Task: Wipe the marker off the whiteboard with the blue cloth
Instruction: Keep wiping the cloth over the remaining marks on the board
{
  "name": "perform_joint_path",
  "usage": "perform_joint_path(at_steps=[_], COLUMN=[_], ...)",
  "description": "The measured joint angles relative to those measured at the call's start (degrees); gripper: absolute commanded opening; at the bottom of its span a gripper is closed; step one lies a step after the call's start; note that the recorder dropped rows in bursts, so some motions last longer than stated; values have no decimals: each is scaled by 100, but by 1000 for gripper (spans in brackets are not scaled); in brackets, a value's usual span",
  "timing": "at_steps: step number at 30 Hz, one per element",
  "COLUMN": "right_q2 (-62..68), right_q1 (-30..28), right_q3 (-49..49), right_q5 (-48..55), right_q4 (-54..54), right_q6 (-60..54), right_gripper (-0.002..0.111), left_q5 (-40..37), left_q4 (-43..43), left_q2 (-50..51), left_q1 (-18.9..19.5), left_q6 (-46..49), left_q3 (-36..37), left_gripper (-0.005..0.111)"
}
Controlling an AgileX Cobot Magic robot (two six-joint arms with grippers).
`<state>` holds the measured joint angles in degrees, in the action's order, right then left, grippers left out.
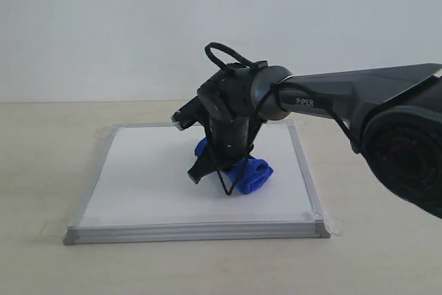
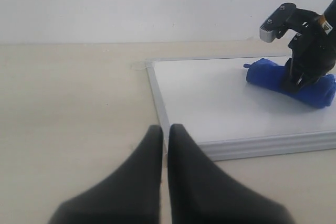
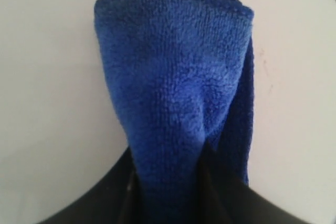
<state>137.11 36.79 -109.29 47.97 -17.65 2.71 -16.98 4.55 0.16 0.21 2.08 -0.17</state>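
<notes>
Two arms are on your rig, but only the right arm (image 1: 331, 91) is over the whiteboard (image 1: 138, 177). Your right gripper (image 1: 214, 170) points down at the board and is clamped on the blue cloth (image 1: 254, 175), which bunches out from between the jaws and lies on the white surface, right of the board's middle in the exterior view. In the right wrist view the cloth (image 3: 168, 77) fills the middle of the picture, its folded end stretching away from the gripper (image 3: 176, 198) across the board (image 3: 47, 103). Your left gripper (image 2: 164, 129) is held nearly level over the table (image 2: 68, 103), well clear of the board, with its jaws drawn nearly together around nothing. From there you see the board (image 2: 210, 103) lying flat on the table and the cloth (image 2: 273, 77) near its far side, under the right gripper (image 2: 300, 80).
</notes>
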Motion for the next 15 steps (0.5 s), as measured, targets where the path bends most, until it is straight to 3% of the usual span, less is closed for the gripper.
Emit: perform_joint_path(at_steps=[5, 11, 15], right_q2=[0, 0, 10], right_q1=[255, 977, 1112], right_q3=[-63, -199, -199], right_q5=[-162, -404, -494], right_q4=[712, 1949, 2056], right_q6=[-659, -1341, -1473], right_gripper=[0, 0, 0], left_q5=[0, 0, 0], left_q4=[0, 0, 0], left_q2=[0, 0, 0], left_q1=[0, 0, 0], left_q6=[0, 0, 0], left_q3=[0, 0, 0], left_gripper=[4, 4, 4])
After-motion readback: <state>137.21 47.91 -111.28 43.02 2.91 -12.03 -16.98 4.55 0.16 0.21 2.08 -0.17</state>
